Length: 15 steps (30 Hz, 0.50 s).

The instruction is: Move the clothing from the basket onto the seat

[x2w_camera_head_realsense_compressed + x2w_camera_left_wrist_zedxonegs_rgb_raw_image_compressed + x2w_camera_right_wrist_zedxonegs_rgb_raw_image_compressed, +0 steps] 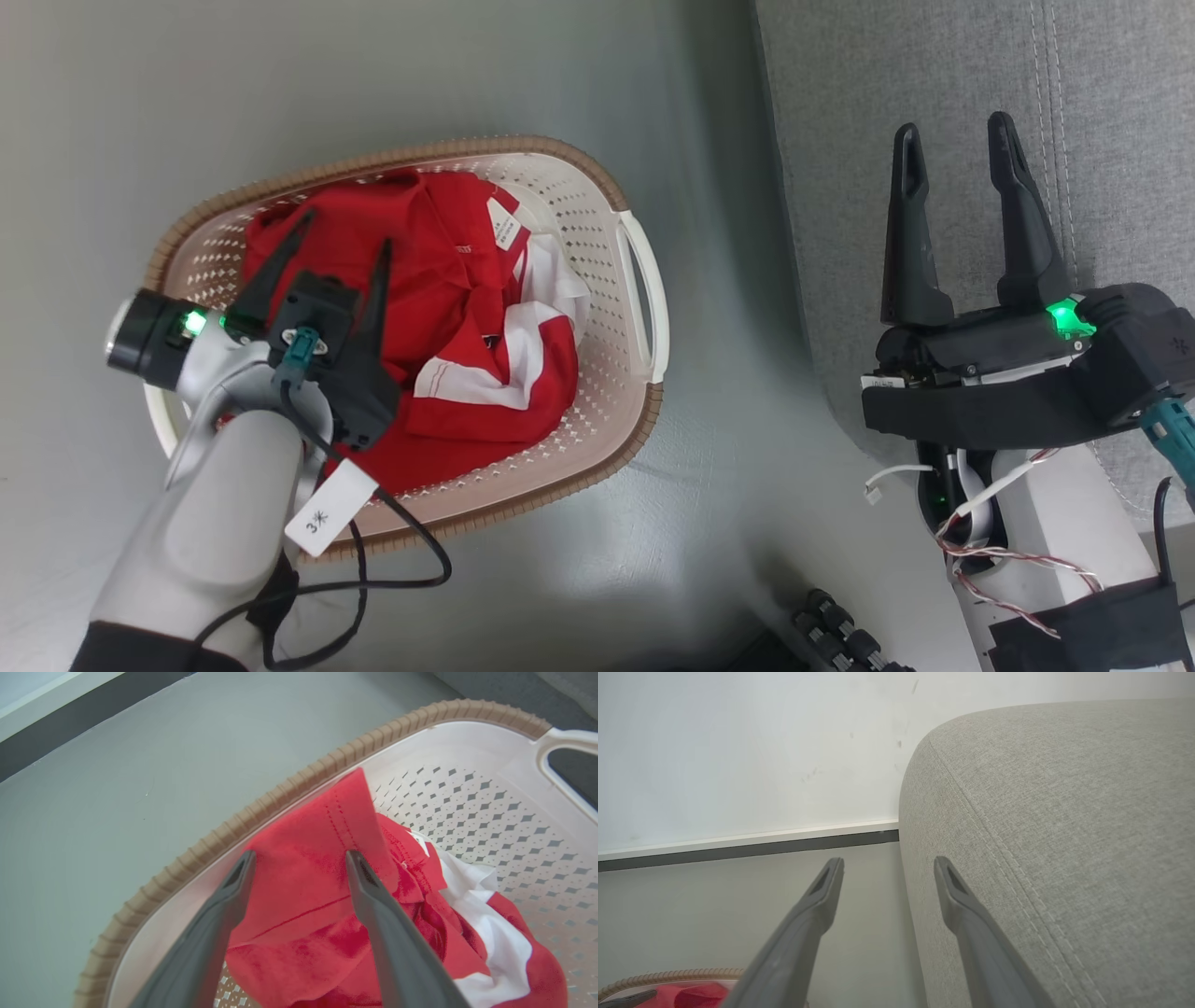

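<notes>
Red clothing [439, 280] with white stripes lies bunched in the cream basket [597, 215], which stands on the grey floor left of the seat [934, 93]. My left gripper [347, 229] hovers open over the left part of the pile; in the left wrist view its fingers straddle a raised red fold of clothing [303, 868] near the basket's brown rim [289, 793]. My right gripper [957, 140] stands open over the seat's edge with nothing between its fingers. The right wrist view has that gripper [888, 863] at the grey seat's rounded corner [1041, 812].
A white wall with a dark baseboard [747, 847] runs behind the floor. The basket's white handle [649, 289] faces the seat, with a strip of bare floor [728, 373] between them. Loose cables [990, 551] hang by my right arm.
</notes>
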Available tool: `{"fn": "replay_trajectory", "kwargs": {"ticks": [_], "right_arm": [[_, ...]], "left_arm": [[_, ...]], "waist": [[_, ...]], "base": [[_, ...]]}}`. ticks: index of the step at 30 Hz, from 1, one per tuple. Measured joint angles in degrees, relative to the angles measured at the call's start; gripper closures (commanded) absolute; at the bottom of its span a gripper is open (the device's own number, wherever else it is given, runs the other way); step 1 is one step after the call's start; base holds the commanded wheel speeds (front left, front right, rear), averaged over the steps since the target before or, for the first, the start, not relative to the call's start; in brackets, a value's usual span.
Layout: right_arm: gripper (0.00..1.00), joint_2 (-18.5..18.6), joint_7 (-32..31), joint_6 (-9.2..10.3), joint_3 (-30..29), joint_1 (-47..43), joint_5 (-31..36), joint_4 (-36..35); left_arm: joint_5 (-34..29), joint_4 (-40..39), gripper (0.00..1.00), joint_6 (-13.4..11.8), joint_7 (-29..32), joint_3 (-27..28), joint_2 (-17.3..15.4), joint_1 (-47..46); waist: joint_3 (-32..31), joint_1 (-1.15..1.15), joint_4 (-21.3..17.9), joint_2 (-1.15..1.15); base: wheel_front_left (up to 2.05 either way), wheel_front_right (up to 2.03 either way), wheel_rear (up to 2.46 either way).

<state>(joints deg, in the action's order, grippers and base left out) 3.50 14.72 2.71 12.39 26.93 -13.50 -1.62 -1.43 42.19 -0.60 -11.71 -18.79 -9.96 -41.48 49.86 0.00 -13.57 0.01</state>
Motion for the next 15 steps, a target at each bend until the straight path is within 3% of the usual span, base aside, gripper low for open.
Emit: {"fn": "replay_trajectory", "kwargs": {"ticks": [13, 14, 15], "right_arm": [[0.0, -0.19, 0.0, -0.2, 0.6, 0.68, -0.01, 0.91], [0.0, -0.21, 0.0, -0.2, 0.67, 0.73, -0.01, 0.94], [0.0, -0.22, 0.0, -0.2, 0.7, 0.78, -0.01, 1.04]], "left_arm": [[-1.87, 4.7, 0.0, -2.5, -0.51, -0.3, 0.19, -3.3], [-1.87, 5.15, 0.11, -2.5, -0.51, -0.3, 0.22, -3.5], [-1.87, 5.54, 0.55, -2.5, -0.51, -0.3, 0.29, -3.77]], "waist": [[0.94, -0.01, -1.0, 0.0], [0.99, -0.01, -1.07, 0.0], [1.05, -0.01, -1.13, 0.0]], "base": [[0.0, 0.0, 0.0], [0.0, 0.0, 0.0], [0.0, 0.0, 0.0]]}}
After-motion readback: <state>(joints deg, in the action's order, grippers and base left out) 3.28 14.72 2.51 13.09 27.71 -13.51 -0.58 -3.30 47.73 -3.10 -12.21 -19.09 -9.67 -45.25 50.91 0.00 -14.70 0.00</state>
